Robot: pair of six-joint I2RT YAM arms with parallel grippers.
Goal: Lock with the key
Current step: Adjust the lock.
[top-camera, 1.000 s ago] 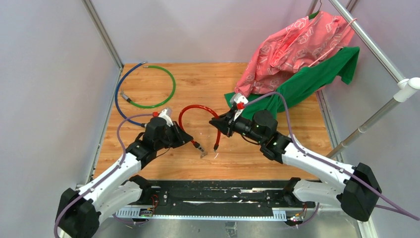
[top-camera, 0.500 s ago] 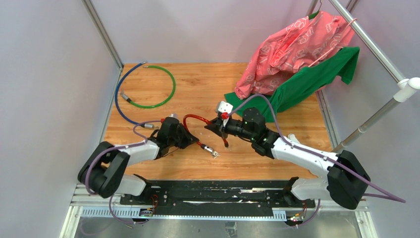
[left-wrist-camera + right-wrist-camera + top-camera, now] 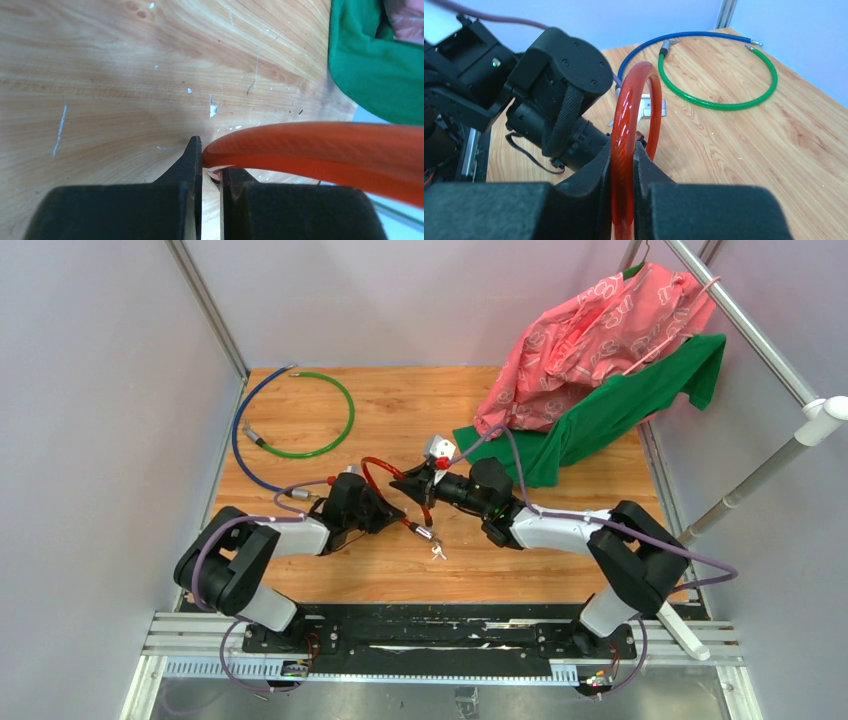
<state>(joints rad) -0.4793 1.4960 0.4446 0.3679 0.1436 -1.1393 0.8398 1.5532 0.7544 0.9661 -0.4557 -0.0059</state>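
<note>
My left fingers [image 3: 388,517] and right fingers [image 3: 412,486] both pinched the red cable [image 3: 378,461]; the key [image 3: 438,552] lay on the surface [image 3: 520,570] just past the cable's lock end [image 3: 424,533], seemingly attached, nearer my left.

Red cable [image 3: 623,130], green cable [image 3: 353,410], blue cable [image 3: 694,35], white-printed pink cloth [image 3: 590,330], plain green cloth [image 3: 620,405].

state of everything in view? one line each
left pincer, shut on red cable
right pincer, shut on red cable
red cable, loop upright, gripped twice
key bunch, at its end; inserted or not unclear
green cable, flat, ends apart
blue cable, flat, open arc
pink cloth, crumpled over green cloth
green cloth, crumpled, partly on table
</note>
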